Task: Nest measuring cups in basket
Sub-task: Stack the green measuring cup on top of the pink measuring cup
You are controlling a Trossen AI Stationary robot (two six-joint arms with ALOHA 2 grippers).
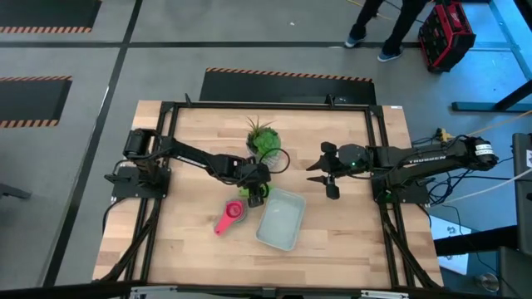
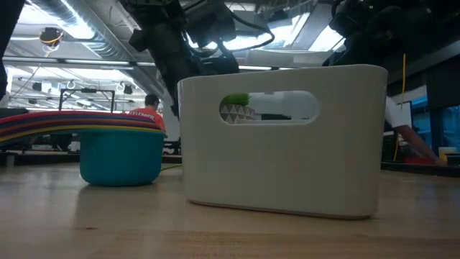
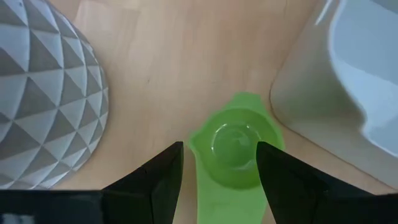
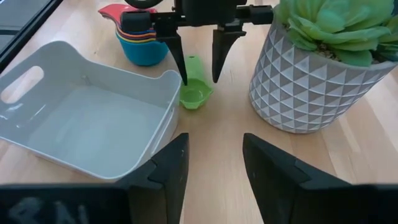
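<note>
Green cup point(image 3: 235, 148) sits in a narrow gap (bare wood) between basket point(image 3: 323, 118) and pot point(image 3: 43, 93).

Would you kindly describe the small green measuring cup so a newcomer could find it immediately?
Find the pale basket on the wooden table. Between its corner and the patterned plant pot lies the green cup, under the left gripper. It lies alone; the other cups sit stacked.

Green cup point(image 3: 236, 146), triangle-patterned white pot point(image 3: 43, 93)
</note>
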